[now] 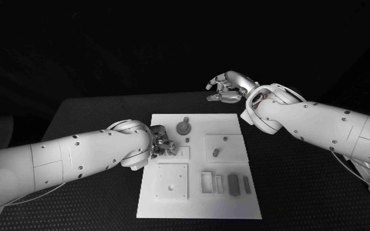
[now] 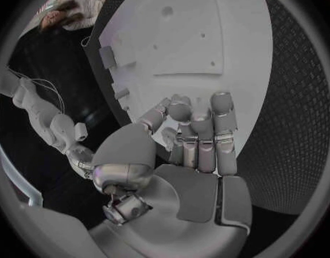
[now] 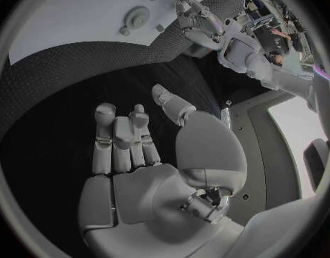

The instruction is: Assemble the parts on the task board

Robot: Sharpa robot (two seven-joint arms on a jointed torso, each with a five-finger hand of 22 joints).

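Parts: small grey pieces spread over the white task board at the table's middle. Round disc-shaped part near the far edge; small oblong part at centre right; four upright oblong parts in a row toward the near right, long axes running near-to-far. Left hand: over the board's left edge, just left of the disc; fingers curled in, whether they hold anything cannot be told. Right hand: off the board, beyond its far right corner, well apart from every part; fingers loosely apart, holding nothing. Judgement: left hand is nearer.
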